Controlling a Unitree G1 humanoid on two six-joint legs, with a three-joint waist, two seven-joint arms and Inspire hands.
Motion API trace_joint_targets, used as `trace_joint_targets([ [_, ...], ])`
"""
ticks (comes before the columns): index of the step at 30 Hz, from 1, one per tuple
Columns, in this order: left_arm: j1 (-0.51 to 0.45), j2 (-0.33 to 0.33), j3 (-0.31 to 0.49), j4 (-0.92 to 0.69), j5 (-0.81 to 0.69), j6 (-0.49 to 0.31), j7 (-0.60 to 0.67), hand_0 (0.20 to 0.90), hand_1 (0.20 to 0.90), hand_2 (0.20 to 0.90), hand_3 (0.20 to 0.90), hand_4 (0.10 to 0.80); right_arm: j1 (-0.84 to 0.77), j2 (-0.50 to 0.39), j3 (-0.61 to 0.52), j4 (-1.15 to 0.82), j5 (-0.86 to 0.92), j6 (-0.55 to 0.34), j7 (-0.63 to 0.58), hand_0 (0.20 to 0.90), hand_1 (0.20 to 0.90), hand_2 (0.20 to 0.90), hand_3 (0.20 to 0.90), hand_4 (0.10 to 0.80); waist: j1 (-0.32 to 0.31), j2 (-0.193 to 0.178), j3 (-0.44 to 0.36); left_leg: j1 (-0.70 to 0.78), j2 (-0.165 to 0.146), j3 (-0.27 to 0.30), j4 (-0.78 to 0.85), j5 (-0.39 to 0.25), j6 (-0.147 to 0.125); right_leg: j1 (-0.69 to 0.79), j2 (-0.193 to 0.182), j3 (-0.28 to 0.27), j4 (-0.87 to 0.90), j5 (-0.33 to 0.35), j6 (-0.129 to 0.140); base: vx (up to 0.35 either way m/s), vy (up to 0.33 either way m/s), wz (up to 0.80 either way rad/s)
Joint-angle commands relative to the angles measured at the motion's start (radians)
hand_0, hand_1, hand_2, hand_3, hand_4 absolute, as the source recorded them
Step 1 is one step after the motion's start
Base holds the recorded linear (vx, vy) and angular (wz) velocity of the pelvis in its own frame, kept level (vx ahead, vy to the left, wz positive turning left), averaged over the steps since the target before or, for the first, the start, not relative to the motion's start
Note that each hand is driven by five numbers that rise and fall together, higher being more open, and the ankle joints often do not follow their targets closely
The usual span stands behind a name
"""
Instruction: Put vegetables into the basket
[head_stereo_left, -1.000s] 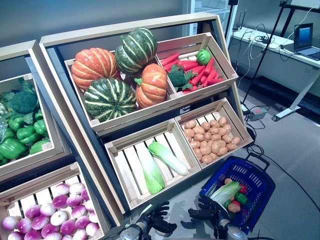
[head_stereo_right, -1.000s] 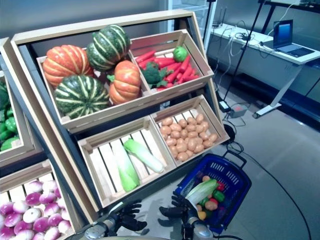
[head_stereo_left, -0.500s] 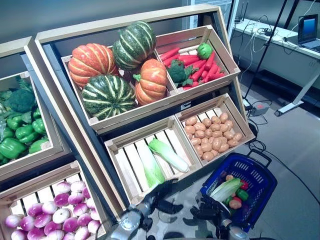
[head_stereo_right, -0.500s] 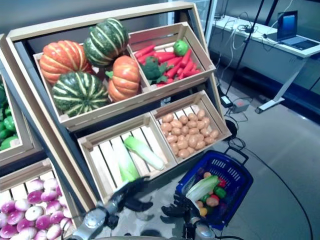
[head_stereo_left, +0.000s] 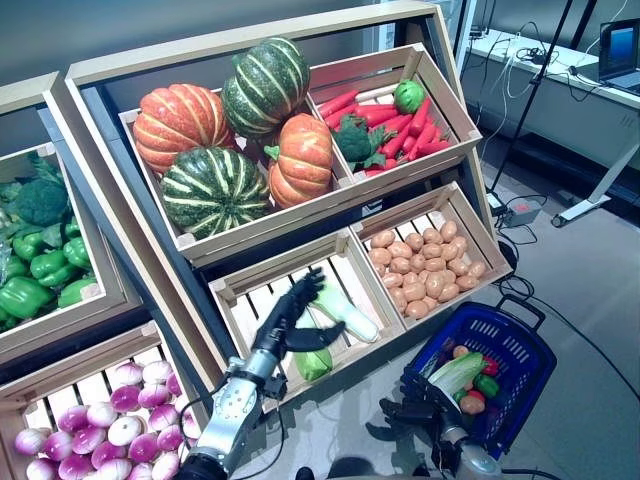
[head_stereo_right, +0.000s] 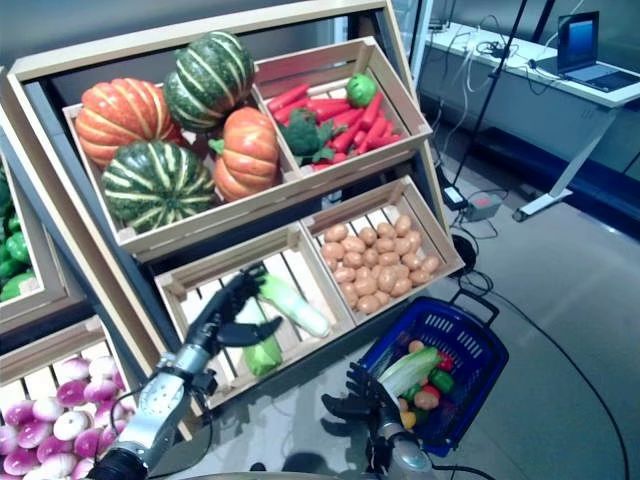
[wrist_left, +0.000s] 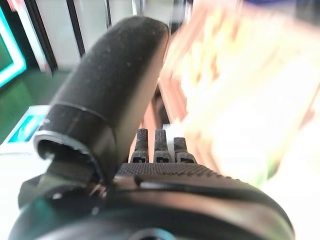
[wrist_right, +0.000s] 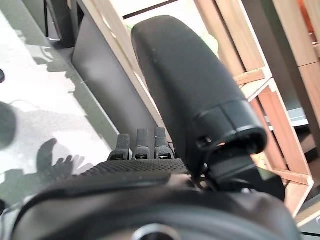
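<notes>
The blue basket (head_stereo_left: 522, 347) stands on the floor at the lower right. In it lie a pale green cabbage (head_stereo_left: 456, 375) and small red, green and orange vegetables. My left hand (head_stereo_left: 289, 313) reaches into the lower middle crate with straight, spread fingers. It is over one pale green cabbage (head_stereo_left: 313, 363) and right beside another (head_stereo_left: 346, 313). The left wrist view shows its thumb (wrist_left: 115, 75) and straight fingers (wrist_left: 157, 147) holding nothing. My right hand (head_stereo_left: 410, 417) is open, low beside the basket's near-left rim. Its fingers (wrist_right: 142, 145) are straight in the right wrist view.
The slanted wooden stand (head_stereo_left: 250, 240) of crates takes up the left and middle. A second stand (head_stereo_left: 60, 330) adjoins it on the left. A desk with a laptop (head_stereo_left: 615, 50) and a tripod leg (head_stereo_left: 520, 110) stand at the back right. Grey floor (head_stereo_left: 590, 280) surrounds the basket.
My left arm has risen from near the floor up into the lower middle crate, over the cabbages. My right hand stays by the basket. The camera has shifted a little.
</notes>
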Motion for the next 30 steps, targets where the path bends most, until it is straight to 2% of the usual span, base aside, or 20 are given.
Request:
trace_joint_targets([
  [1, -0.168, 0.061, 0.054, -0.035, 0.161, 0.042, 0.268, 0.9, 0.9, 0.9, 0.9, 0.8, -0.052, 0.019, -0.015, -0.139, 0.054, -0.047, -0.035, 0.9, 0.9, 0.9, 0.9, 0.8, -0.004, -0.056, 0.029, 0.074, 0.012, 0.043, 0.04, -0.082, -0.01, 0.026, -0.079, -0.005, 0.037, 0.009, 0.002, 0.039, 0.023, 0.03],
  [3, -0.194, 0.059, 0.056, -0.021, 0.181, 0.075, 0.332, 0.9, 0.9, 0.9, 0.9, 0.8, -0.051, 0.015, -0.007, -0.174, 0.061, -0.042, -0.046, 0.9, 0.9, 0.9, 0.9, 0.8, -0.01, -0.056, 0.045, 0.046, 0.017, 0.038, 0.091, -0.092, -0.013, 0.0, -0.081, 0.003, 0.085, -0.008, -0.004, -0.029, 0.041, 0.0],
  [5, -0.266, 0.062, 0.046, -0.004, 0.22, 0.105, 0.459, 0.9, 0.9, 0.9, 0.9, 0.8, -0.07, -0.002, 0.014, -0.21, 0.075, -0.055, -0.059, 0.9, 0.9, 0.9, 0.9, 0.8, -0.022, -0.055, 0.095, -0.041, 0.026, 0.018, 0.21, -0.112, -0.021, -0.091, -0.093, 0.024, 0.211, -0.046, -0.015, -0.131, 0.073, -0.03],
  [7, -0.302, 0.064, 0.035, 0.008, 0.232, 0.11, 0.497, 0.9, 0.9, 0.9, 0.9, 0.8, -0.085, -0.01, 0.023, -0.215, 0.086, -0.059, -0.065, 0.9, 0.9, 0.9, 0.9, 0.8, -0.027, -0.055, 0.115, -0.074, 0.029, 0.013, 0.249, -0.121, -0.024, -0.126, -0.098, 0.035, 0.252, -0.058, -0.016, -0.133, 0.056, -0.03],
  [9, -0.39, 0.066, 0.009, 0.036, 0.194, 0.12, 0.558, 0.9, 0.9, 0.9, 0.9, 0.8, -0.122, -0.027, 0.049, -0.22, 0.118, -0.073, -0.075, 0.9, 0.9, 0.9, 0.9, 0.8, -0.038, -0.062, 0.16, -0.159, 0.034, 0.005, 0.348, -0.15, -0.025, -0.213, -0.115, 0.064, 0.343, -0.081, -0.017, -0.198, 0.07, 0.0],
  [13, -0.515, 0.068, 0.0, 0.09, 0.136, 0.086, 0.624, 0.9, 0.9, 0.9, 0.9, 0.8, -0.188, -0.049, 0.083, -0.251, 0.134, -0.079, -0.092, 0.9, 0.9, 0.9, 0.9, 0.8, -0.054, -0.075, 0.234, -0.321, 0.044, -0.016, 0.515, -0.199, -0.019, -0.378, -0.134, 0.108, 0.511, -0.119, -0.027, -0.246, 0.068, -0.03],
  [20, -0.68, 0.066, -0.005, 0.182, 0.07, 0.086, 0.7, 0.9, 0.9, 0.9, 0.9, 0.8, -0.28, -0.072, 0.096, -0.269, 0.161, -0.063, -0.136, 0.9, 0.9, 0.9, 0.9, 0.8, -0.076, -0.089, 0.291, -0.522, 0.055, -0.03, 0.733, -0.276, -0.014, -0.585, -0.133, 0.161, 0.74, -0.185, -0.034, -0.125, 0.03, -0.02],
  [30, -0.798, 0.067, 0.004, 0.283, -0.074, 0.119, 0.779, 0.9, 0.9, 0.9, 0.9, 0.8, -0.392, -0.1, 0.094, -0.281, 0.221, -0.06, -0.173, 0.9, 0.9, 0.9, 0.9, 0.8, -0.09, -0.094, 0.321, -0.663, 0.07, -0.043, 0.909, -0.354, -0.016, -0.736, -0.131, 0.187, 0.889, -0.234, -0.04, -0.053, 0.031, -0.04],
])
